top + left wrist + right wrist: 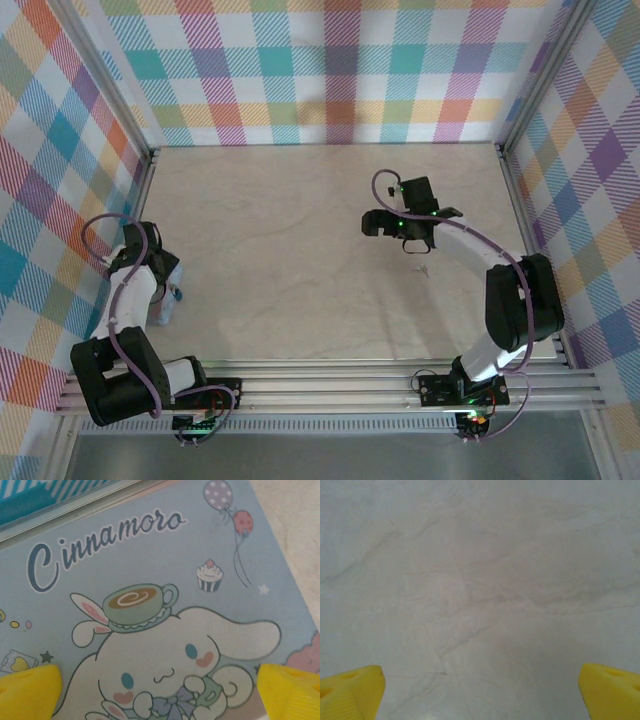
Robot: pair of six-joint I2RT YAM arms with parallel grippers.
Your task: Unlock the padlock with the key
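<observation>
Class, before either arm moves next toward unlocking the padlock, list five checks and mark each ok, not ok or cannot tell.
1. Left jaws open: ok.
2. Right jaws open: ok.
3. Left jaws above the blue cartoon-print item: ok.
4. Padlock located: cannot tell.
5. Key located: cannot tell; a small object lies on the table by the right arm, too small to identify.

Pastel plaid walls [330,70] surround a seemingly marble-patterned tabletop [280,250].
</observation>
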